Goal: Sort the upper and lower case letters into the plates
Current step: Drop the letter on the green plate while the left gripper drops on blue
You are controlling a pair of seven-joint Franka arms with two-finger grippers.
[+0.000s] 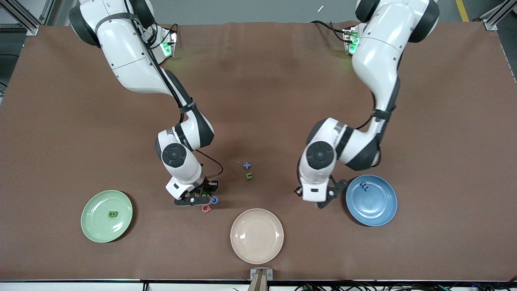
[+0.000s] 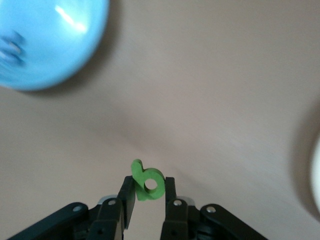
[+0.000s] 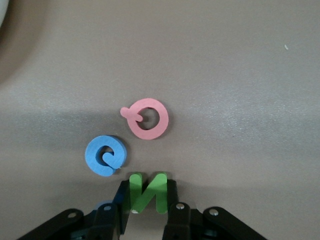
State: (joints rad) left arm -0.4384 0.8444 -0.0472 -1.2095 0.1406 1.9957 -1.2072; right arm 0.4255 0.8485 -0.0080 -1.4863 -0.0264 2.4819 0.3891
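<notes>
Between my right claw's (image 3: 147, 207) fingers sits a green N (image 3: 148, 192), pinched tight, low at the table btwn the mint plate (image 1: 91, 230) and the beige plate (image 1: 266, 252). Just beside the N lie a blue letter (image 3: 105, 155) and a pink one (image 3: 146, 118), both flat on the table, apart from my fingers. My left claw (image 2: 149, 202) is clamped on a green b (image 2: 147, 181), held upright w/ its stem poking past my fingertips, over bare table beside the blue plate (image 1: 381, 210). A green letter (image 1: 112, 214) lies in the mint plate; a blue one (image 1: 365, 186) in the blue plate. Two more, blue (image 1: 246, 165) and green (image 1: 249, 176), sit mid-table.
</notes>
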